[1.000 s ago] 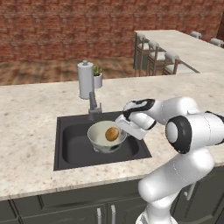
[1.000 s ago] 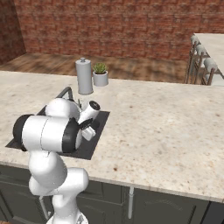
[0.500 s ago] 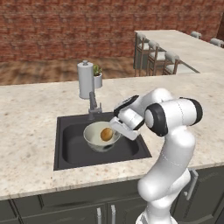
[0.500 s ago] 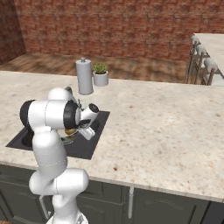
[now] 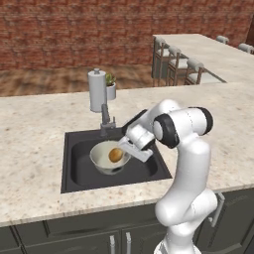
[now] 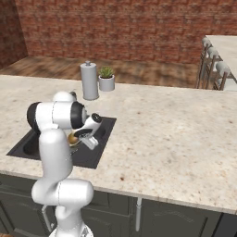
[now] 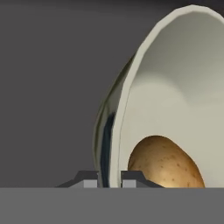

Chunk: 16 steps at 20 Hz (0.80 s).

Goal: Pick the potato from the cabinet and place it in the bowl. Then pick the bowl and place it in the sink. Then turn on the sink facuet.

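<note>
My gripper [image 5: 130, 149] is shut on the right rim of the pale grey-green bowl [image 5: 105, 159], which sits low inside the black sink [image 5: 74, 166]. The tan potato [image 5: 115, 155] lies in the bowl's cream inside. In the hand view one fingertip [image 7: 89, 180] is outside the bowl [image 7: 175, 87] and the other inside, with the potato [image 7: 164, 164] just beyond. From the right, the gripper [image 6: 81, 138] and potato [image 6: 72, 138] are over the sink [image 6: 102, 134]. The grey sink faucet [image 5: 105, 119] stands behind the basin. The cabinet is below the counter.
A pale paper-towel holder [image 5: 96, 91] and a small potted plant [image 5: 110, 87] stand on the speckled counter [image 5: 34, 129] behind the faucet. Bar stools [image 5: 173, 64] line a far counter. Dark drawer fronts [image 5: 74, 233] run below the counter edge.
The arm's elbow has swung up and left, and the bowl with the potato has moved slightly left and lower in the sink. The grip stays shut on the rim.
</note>
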Motion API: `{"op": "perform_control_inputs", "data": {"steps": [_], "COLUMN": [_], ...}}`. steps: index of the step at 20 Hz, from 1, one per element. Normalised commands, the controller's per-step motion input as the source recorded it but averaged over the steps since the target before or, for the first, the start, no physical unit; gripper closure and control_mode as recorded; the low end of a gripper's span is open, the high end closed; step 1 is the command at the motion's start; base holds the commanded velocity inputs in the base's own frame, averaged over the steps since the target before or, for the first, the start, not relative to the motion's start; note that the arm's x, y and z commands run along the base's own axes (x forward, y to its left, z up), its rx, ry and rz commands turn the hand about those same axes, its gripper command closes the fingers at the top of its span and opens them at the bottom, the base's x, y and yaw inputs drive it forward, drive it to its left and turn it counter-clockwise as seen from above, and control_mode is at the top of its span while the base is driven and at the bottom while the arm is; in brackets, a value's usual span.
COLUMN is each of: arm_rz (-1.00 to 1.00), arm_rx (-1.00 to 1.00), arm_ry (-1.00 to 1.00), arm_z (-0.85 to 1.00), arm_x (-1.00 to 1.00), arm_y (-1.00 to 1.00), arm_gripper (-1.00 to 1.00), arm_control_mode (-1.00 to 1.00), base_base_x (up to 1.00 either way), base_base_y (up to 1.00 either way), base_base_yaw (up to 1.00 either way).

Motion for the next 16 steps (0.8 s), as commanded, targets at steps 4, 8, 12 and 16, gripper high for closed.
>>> {"op": "perform_control_inputs", "data": {"steps": [4,8,12,16], "arm_rz": [0.05,0.03,0.02,0.02], "arm_rx": [0.00,0.00,0.00,0.00], "arm_ry": [-0.03,-0.01,-0.04,-0.04], "arm_z": [-0.43,-0.48,-0.38,-0.13], "arm_x": [0.15,0.23,0.25,0.06], "arm_y": [0.03,0.02,0.00,0.00], "arm_gripper": [1.00,1.00,1.00,-1.00], "arm_control_mode": [-1.00,-1.00,-1.00,-1.00], "base_base_x": [0.00,0.00,0.00,0.00], "base_base_y": [0.00,0.00,0.00,0.00], "base_base_yaw": [0.00,0.00,0.00,0.00]}}
